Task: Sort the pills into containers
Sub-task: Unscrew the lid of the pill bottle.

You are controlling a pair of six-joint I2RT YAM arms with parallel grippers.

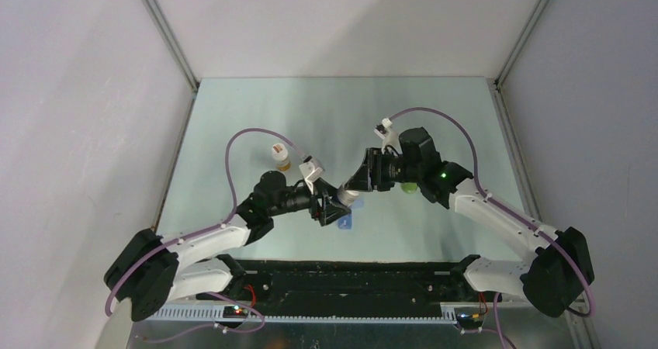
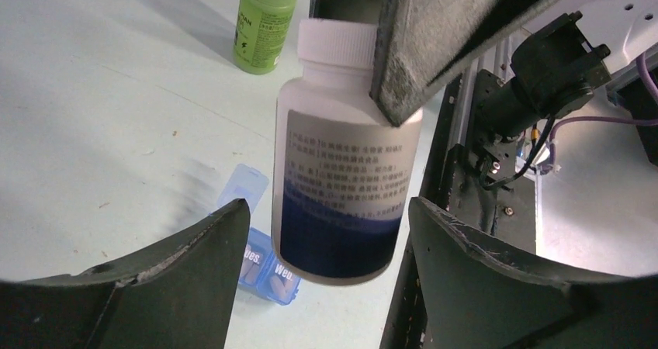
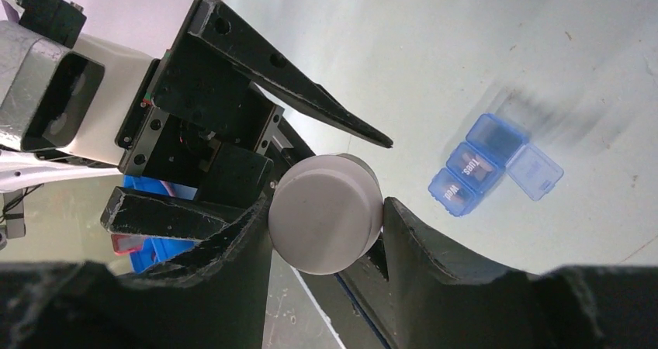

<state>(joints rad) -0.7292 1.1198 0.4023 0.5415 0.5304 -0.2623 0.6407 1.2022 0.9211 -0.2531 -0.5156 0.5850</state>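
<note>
The right hand (image 3: 324, 209) pinched a white bottle (image 2: 341, 155) by its top and held it up. The left hand (image 2: 330, 209) was spread wide around the bottle. The blue pill box (image 3: 469, 171) lay on the table (image 3: 465, 46) close by, on the near side, with one lid open. A green bottle (image 2: 268, 19) stood farther off.

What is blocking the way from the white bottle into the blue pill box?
The white cap is on the bottle, closing it; the right gripper holds the bottle near the pill box. One compartment has its lid open, nothing visible covering it. The left gripper, open, flanks the bottle's base without touching.
</note>
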